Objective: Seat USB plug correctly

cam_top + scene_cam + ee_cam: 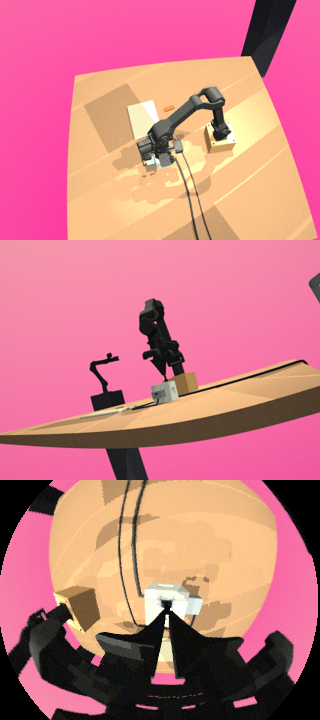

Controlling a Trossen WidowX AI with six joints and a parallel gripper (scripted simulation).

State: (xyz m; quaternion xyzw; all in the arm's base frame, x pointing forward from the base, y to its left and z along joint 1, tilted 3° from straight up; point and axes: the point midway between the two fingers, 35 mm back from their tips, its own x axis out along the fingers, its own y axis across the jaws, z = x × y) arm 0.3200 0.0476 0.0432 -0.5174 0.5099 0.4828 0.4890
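The white power cube [159, 166] [169, 392] [153, 611] stands on the table, mostly under the arm in the top view. The dark USB plug [166, 380] is upright at the cube's top face. My gripper [164, 376] [167, 613] points down over the cube and is shut on the USB plug. The fingers hide most of the plug. Its way round and how deep it sits cannot be told. The socket opening under it is hidden.
A grey-blue block [150, 161] [158, 394] [195, 605] sits at the cube's side, with a cable below it. Two black cables [189, 204] [134, 545] cross the table. A pale flat panel [139, 118] and an orange block [169, 108] lie near the arm. The arm's wooden base box [221, 147] [191, 382] stands behind.
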